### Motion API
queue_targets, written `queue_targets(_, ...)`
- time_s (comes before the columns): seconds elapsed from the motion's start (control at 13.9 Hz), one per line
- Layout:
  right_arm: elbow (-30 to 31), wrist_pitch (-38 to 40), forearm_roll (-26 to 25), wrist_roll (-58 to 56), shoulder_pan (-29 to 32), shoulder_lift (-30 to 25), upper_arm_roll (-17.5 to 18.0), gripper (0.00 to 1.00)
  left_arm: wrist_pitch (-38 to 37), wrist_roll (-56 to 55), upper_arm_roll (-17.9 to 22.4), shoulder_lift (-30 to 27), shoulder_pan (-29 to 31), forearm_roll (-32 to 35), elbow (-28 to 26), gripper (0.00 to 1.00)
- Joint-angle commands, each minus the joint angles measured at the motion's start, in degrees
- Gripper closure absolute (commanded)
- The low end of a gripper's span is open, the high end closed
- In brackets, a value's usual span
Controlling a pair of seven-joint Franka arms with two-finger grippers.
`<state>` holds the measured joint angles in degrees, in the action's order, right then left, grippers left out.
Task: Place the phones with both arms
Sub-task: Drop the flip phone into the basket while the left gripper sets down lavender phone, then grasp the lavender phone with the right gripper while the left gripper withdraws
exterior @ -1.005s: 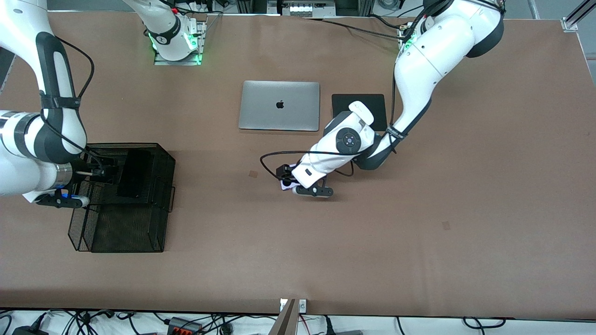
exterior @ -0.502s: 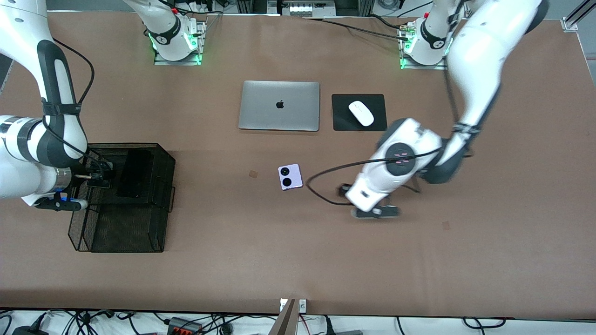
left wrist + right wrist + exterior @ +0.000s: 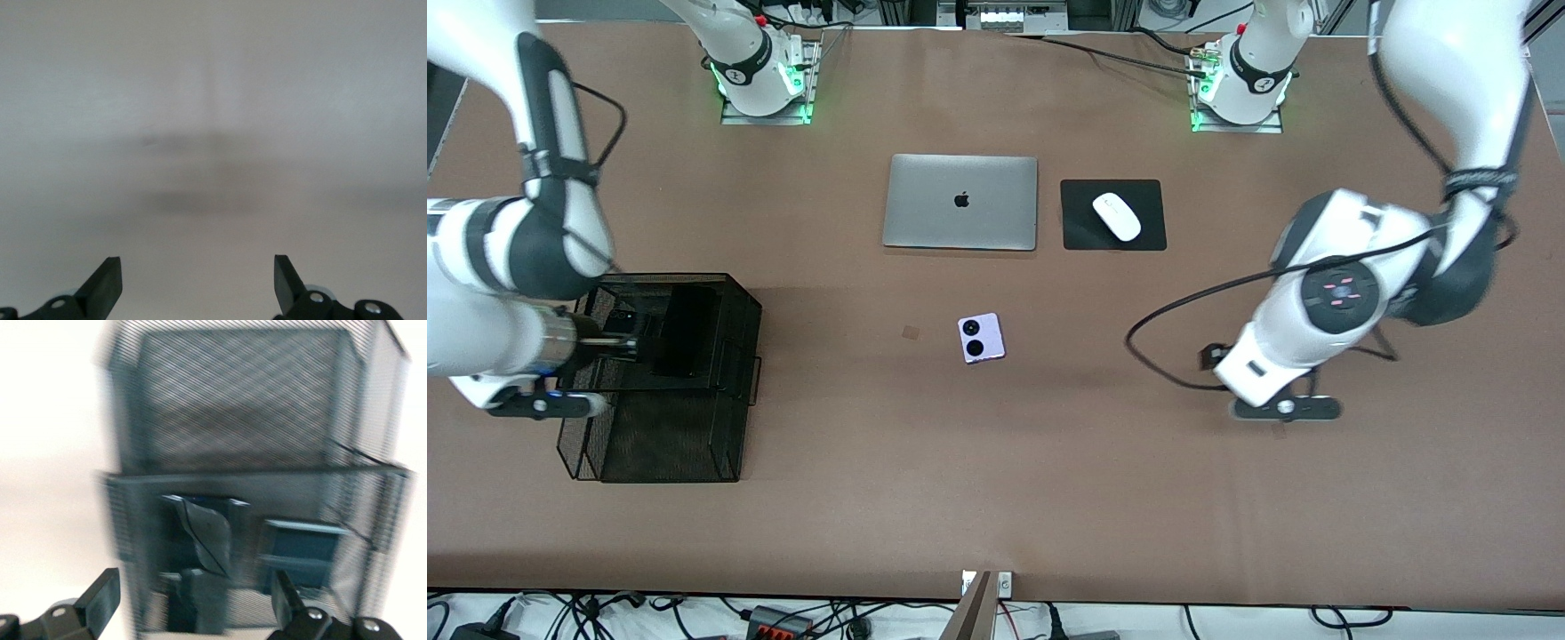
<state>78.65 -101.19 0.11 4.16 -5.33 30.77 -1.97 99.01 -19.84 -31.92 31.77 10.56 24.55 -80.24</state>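
Note:
A pale lilac flip phone with two black lenses lies alone mid-table, nearer the front camera than the laptop. A long black slab phone rests in the black mesh organizer toward the right arm's end. In the blurred right wrist view it shows as a dark slab beside a squarish dark shape, perhaps the black flip phone. My right gripper hangs open over that organizer, holding nothing. My left gripper is open and empty above bare table toward the left arm's end.
A shut silver laptop and a white mouse on a black pad lie near the arms' bases. The organizer's lower mesh tray reaches toward the front camera.
My left arm has swung from over the lilac phone toward its own end of the table, uncovering the phone. My right gripper has opened and stays at the organizer.

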Motion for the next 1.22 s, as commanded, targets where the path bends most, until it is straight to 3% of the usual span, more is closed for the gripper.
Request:
queue_targets(0.0,-0.87,-5.32,3.13,5.23,-5.29,2.80,-0.22,0.00,-9.24,10.67,-0.42,-2.94,1.74,-4.75,4.37,0.00)
queue_targets(0.22,-0.87,-11.73,3.31,6.47,-13.02,5.61,-0.22,0.00,-19.18,13.77,0.80,-5.21,5.34,-18.78,7.90,0.00)
queue_targets(0.29,-0.87,-13.32,3.75,9.87,-15.39,6.66,-0.22,0.00,-20.77,16.30,5.08,-8.10,4.13,-22.15,6.77,0.00)
queue_targets(0.57,-0.87,-24.29,5.86,16.23,-24.97,11.32,-0.22,0.00,-20.88,20.80,25.55,-17.42,-10.27,-30.60,-0.33,0.00)
queue_targets(0.72,-0.95,-29.22,5.78,17.19,-29.02,14.22,-0.22,0.00,-15.47,24.48,35.93,-23.83,-16.69,-30.79,-7.70,0.00)
queue_targets(1.0,-1.04,-32.76,5.42,19.13,-33.51,18.35,-0.31,0.00,-0.08,24.59,36.32,-33.87,-15.58,-27.64,-21.95,0.00)
queue_targets(1.15,-1.04,-34.16,5.34,19.22,-34.92,19.85,-0.40,0.00,0.83,24.68,36.23,-34.58,-14.35,-27.28,-21.71,0.00)
